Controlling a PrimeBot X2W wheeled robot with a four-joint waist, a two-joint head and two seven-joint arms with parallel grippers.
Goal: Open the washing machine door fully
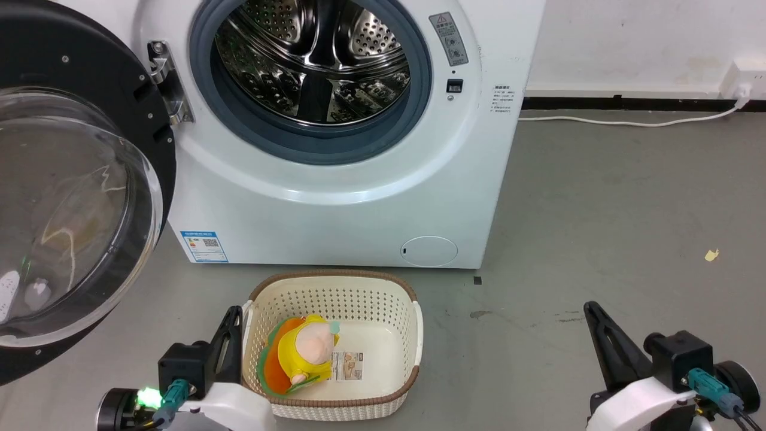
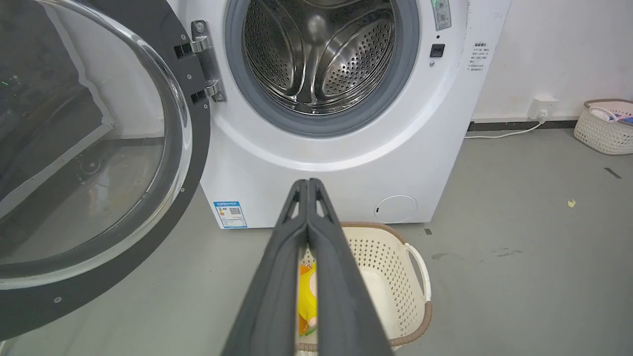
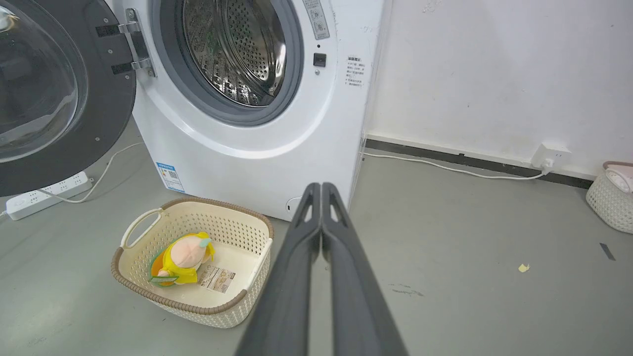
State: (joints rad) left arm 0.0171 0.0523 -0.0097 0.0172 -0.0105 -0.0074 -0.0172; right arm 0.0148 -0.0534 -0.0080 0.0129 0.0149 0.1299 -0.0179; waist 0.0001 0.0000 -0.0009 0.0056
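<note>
A cream basket point(image 1: 417, 335) sits on the floor point(image 1: 598, 209) just in front of the washer point(image 1: 335, 203), low in the middle of the head view. A yellow and orange soft toy point(image 1: 305, 353) lies in its left side, with a small paper card point(image 1: 347, 365) beside it. The washer's shiny drum point(image 1: 317, 60) shows at the top. A second basket point(image 2: 606, 126) stands by the wall point(image 2: 544, 49) at the right edge of the left wrist view. I can't tell what is in it.

The door point(image 1: 72, 197) is swung wide open at the upper left of the head view, with its glass bowl facing me. It hangs on the hinge point(image 1: 167, 84).

My left gripper point(image 2: 307, 184) sits at the lower left of the head view, just beside the basket's left rim, and points up at the washer. Its fingers are pressed together with nothing between them. My right gripper point(image 3: 321, 187) is at the lower right over the floor, well apart from the door. Its fingers are pressed together too and hold nothing.
</note>
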